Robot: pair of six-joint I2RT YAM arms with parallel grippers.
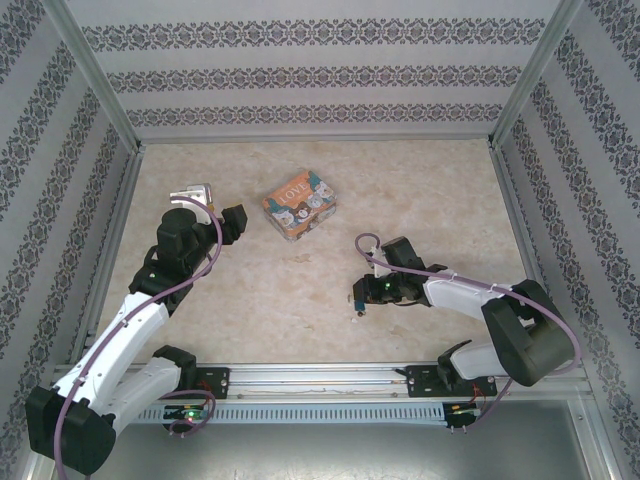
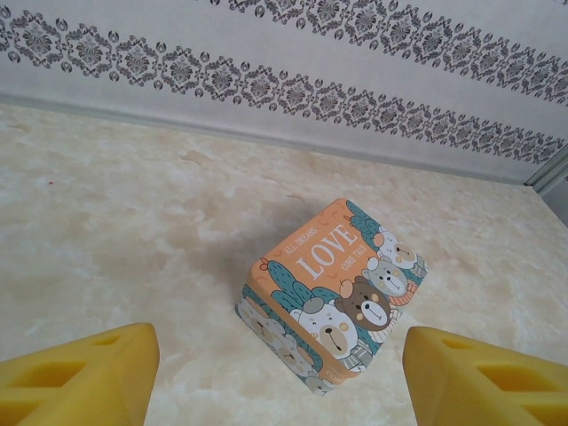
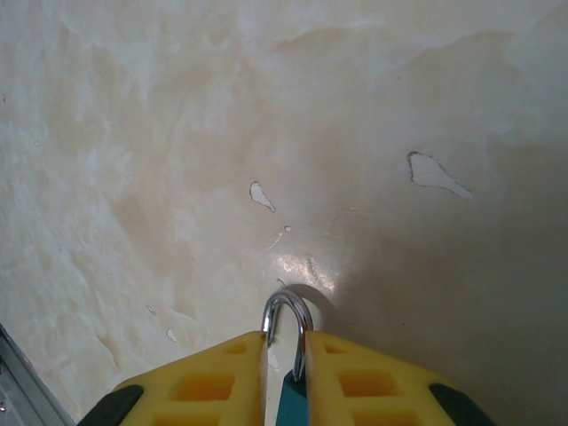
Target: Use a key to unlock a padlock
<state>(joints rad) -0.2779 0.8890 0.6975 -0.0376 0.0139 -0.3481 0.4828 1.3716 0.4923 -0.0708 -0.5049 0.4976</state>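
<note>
Nearest the bases, the right gripper point(image 3: 286, 342) is opening around the padlock point(image 3: 290, 399), its yellow fingers point(image 3: 213, 383) loosening from the teal body as the silver shackle point(image 3: 268, 319) pokes out ahead, low over the marbled table point(image 3: 177, 133). The lock looks light, rigid and smooth-sided, so I judge the body's flat faces the right place to hold, squeezed firmly against twisting when the key turns. Farther out, the left gripper point(image 1: 200, 192) hangs with its fingers spread wide and nothing between them, facing the orange LOVE tin point(image 2: 333, 293)
</note>
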